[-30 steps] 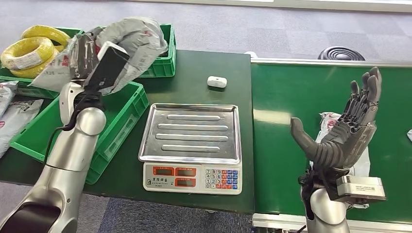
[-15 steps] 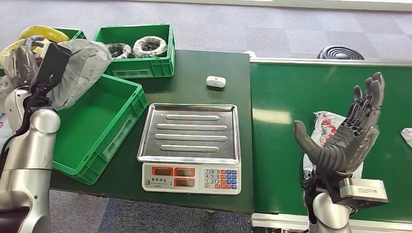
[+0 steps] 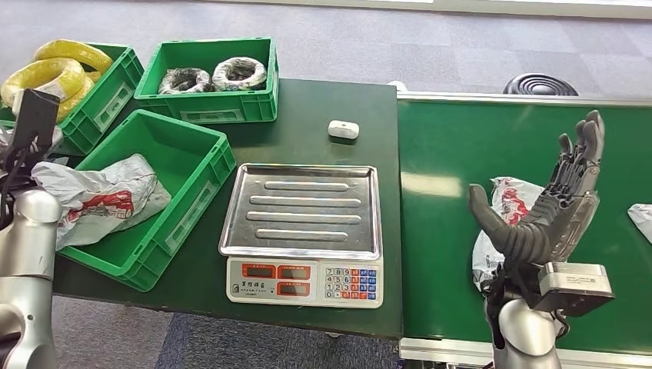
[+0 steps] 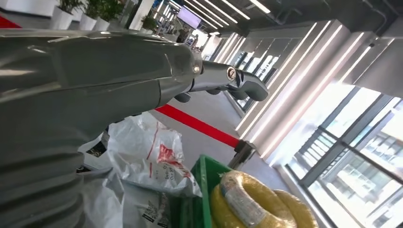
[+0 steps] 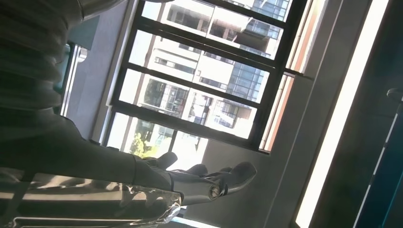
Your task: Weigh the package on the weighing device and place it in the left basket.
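The grey plastic package (image 3: pixel 100 201) with red print lies inside the near green basket (image 3: pixel 196 196) at the left of the table. My left arm (image 3: pixel 27 223) stands at the far left edge, beside that basket. In the left wrist view my left hand (image 4: pixel 190 76) is stretched out with nothing in it. The weighing scale (image 3: pixel 301 231) sits mid-table with its steel tray bare. My right hand (image 3: pixel 550 207) is raised over the green conveyor, fingers spread and holding nothing; the right wrist view shows the hand (image 5: pixel 190 183) against windows.
Another white package (image 3: pixel 511 211) lies on the conveyor belt (image 3: pixel 461 146) behind my right hand, a further one (image 3: pixel 640 219) at the right edge. Two green crates at the back hold yellow cable coils (image 3: pixel 54 73) and dark coils (image 3: pixel 238 73). A small white case (image 3: pixel 343 129) lies behind the scale.
My left arm swung left, carrying the package away from above the crates, and let go; the package now lies in the near basket. The conveyor package crept left. My right hand held still.
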Tool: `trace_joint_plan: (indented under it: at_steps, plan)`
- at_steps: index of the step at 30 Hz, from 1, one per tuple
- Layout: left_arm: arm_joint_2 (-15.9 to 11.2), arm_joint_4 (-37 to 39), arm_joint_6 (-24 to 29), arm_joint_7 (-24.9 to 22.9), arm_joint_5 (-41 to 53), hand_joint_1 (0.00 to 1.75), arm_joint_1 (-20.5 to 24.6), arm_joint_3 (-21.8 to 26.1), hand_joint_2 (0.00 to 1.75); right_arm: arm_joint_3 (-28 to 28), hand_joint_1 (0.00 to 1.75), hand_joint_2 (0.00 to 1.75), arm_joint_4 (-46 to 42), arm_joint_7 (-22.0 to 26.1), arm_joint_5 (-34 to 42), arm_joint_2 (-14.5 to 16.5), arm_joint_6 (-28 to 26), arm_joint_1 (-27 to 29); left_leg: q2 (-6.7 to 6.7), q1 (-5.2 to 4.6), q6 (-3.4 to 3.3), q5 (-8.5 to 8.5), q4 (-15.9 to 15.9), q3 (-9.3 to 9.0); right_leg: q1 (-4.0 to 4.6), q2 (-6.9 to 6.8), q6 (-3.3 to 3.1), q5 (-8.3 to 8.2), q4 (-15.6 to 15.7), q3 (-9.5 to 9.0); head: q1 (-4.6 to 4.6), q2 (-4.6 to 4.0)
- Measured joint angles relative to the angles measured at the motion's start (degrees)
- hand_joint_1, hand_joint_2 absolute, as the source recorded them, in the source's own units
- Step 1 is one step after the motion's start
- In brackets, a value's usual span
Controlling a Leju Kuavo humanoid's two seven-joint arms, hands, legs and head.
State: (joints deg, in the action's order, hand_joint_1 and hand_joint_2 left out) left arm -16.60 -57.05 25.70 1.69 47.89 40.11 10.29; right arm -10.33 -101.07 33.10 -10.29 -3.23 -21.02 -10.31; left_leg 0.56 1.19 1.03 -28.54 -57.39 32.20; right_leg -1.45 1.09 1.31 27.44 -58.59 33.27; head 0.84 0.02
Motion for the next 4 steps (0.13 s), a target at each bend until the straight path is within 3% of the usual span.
trace_joint_plan:
  at_steps: [4]
  plan:
    - [2.08,-6.88,1.48,10.60,-13.78,0.00,-3.89,0.58,1.75,0.23,0.00,1.75,0.74,0.02,0.02,-0.61,-0.48,0.71,0.01,0.00,0.00,-0.02,0.00,0.00,0.00,0.00,0.00,0.01,0.01,0.00,0.00,0.00]
